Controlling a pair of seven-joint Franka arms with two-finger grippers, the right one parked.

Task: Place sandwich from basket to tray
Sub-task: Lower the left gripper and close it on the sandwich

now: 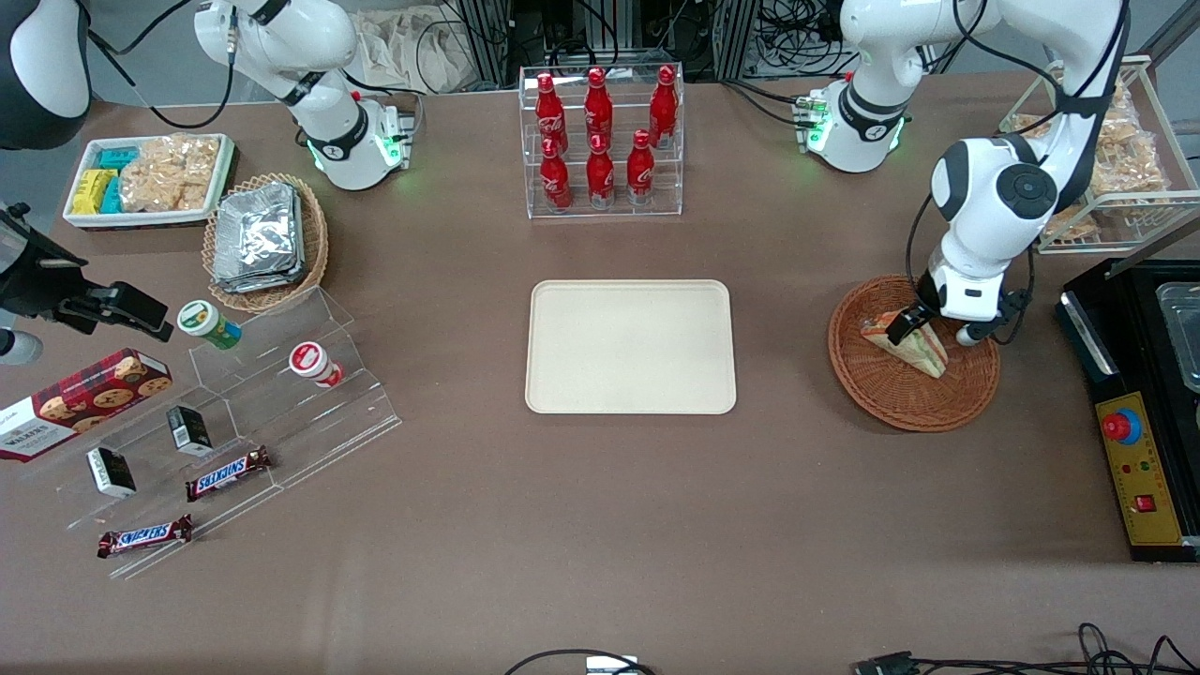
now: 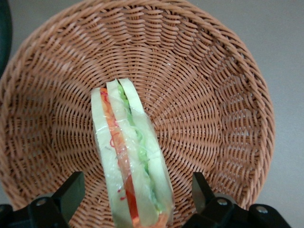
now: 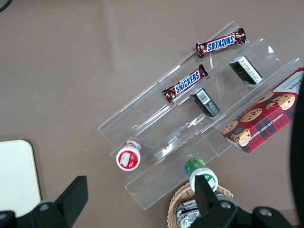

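The sandwich (image 1: 914, 349) is a wrapped triangular wedge with green and orange-red filling, standing on edge in the round brown wicker basket (image 1: 900, 412) toward the working arm's end of the table. My gripper (image 1: 933, 333) is above the basket and open, one finger on each side of the sandwich with a gap showing at both. In the left wrist view the sandwich (image 2: 128, 156) runs between the two black fingers (image 2: 71, 192) of the gripper (image 2: 135, 190), over the basket (image 2: 213, 109) weave. The cream-beige tray (image 1: 630, 347) lies bare at the table's middle.
A clear rack of red bottles (image 1: 600, 141) stands farther from the front camera than the tray. A black control box (image 1: 1139, 412) with a red button sits beside the basket. A white wire rack (image 1: 1106, 150) holds snack bags. An oval basket of foil packets (image 1: 265, 239) and an acrylic stand (image 1: 234, 422) lie toward the parked arm's end.
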